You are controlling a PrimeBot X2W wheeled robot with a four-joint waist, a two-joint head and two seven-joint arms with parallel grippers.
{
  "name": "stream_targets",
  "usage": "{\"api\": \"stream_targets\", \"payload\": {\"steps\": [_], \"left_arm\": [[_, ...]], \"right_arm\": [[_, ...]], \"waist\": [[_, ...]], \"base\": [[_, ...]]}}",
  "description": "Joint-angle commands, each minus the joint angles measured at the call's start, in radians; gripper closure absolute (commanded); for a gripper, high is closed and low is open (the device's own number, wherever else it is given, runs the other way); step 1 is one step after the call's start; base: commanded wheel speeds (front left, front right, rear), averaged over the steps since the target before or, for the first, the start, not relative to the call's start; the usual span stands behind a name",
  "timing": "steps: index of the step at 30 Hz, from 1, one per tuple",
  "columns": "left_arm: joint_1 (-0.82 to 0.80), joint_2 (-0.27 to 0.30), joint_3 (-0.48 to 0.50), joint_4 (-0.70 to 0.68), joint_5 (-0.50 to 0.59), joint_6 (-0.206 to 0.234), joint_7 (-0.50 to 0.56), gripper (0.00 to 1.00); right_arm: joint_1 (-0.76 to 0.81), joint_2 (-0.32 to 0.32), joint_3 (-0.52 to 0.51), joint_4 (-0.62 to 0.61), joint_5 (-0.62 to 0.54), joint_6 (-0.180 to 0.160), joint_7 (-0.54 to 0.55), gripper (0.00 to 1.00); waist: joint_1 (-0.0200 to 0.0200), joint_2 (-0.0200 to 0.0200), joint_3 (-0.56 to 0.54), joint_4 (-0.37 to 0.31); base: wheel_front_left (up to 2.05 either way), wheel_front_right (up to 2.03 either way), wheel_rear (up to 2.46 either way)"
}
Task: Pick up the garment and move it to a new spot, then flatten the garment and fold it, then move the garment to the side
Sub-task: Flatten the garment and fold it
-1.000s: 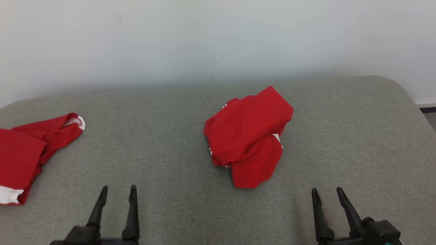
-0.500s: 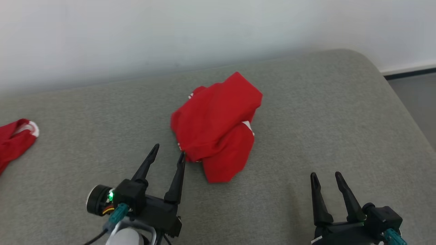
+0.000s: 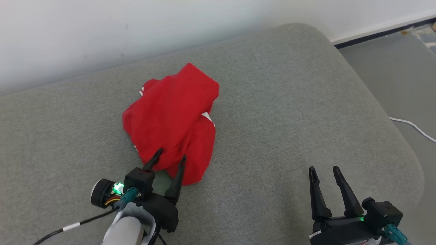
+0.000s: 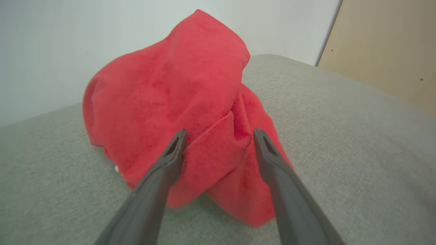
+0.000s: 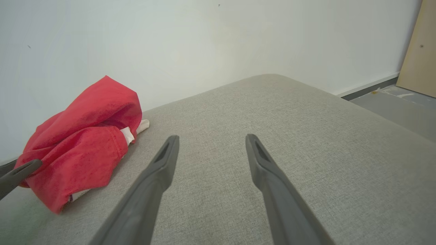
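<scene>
A crumpled red garment (image 3: 173, 115) with bits of white trim lies heaped on the grey cushion (image 3: 289, 102), toward its middle. My left gripper (image 3: 171, 159) stands open with its fingertips at the heap's near edge. In the left wrist view the garment (image 4: 170, 102) bulges up between and beyond the two spread fingers (image 4: 160, 177). My right gripper (image 3: 323, 169) is open over bare cushion at the lower right, well apart from the garment (image 5: 85, 146), with nothing between its fingers.
A pale wall (image 3: 102, 30) runs along the cushion's far edge. The cushion's rounded right end drops to a grey floor (image 3: 402, 75) where a white cable (image 3: 414, 127) lies. A wooden panel (image 4: 385, 47) stands at the right.
The head camera has swung right, so the second red cloth at the left has left the picture. My left gripper has reached forward to the garment's near edge. The right gripper has shifted a little sideways.
</scene>
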Motion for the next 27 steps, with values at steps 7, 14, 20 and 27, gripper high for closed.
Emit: {"api": "stream_targets", "payload": {"steps": [7, 14, 20, 27], "left_arm": [[-0.052, -0.008, -0.023, 0.016, -0.042, 0.001, -0.002, 1.00], [-0.113, -0.053, -0.126, -0.107, -0.093, 0.001, -0.002, 1.00], [-0.130, -0.068, -0.129, -0.242, -0.119, 0.001, -0.002, 1.00], [-0.020, -0.060, -0.016, -0.305, -0.107, 0.002, -0.002, 1.00]], "right_arm": [[0.008, 0.000, -0.009, -0.003, -0.017, 0.003, -0.002, 0.00], [0.021, 0.000, -0.006, -0.001, -0.037, 0.003, -0.002, 0.00], [0.037, -0.001, -0.011, 0.002, -0.046, 0.003, -0.002, 0.00], [0.053, 0.000, -0.016, 0.001, -0.054, 0.003, -0.002, 0.00]], "waist": [[-0.0002, -0.0001, -0.002, -0.023], [-0.0002, -0.0001, -0.044, 0.030], [-0.0002, -0.0001, -0.069, 0.084], [-0.0002, -0.0001, -0.085, 0.150]], "base": [[0.00, 0.00, 0.00], [0.00, 0.00, 0.00], [0.00, 0.00, 0.00], [0.00, 0.00, 0.00]]}}
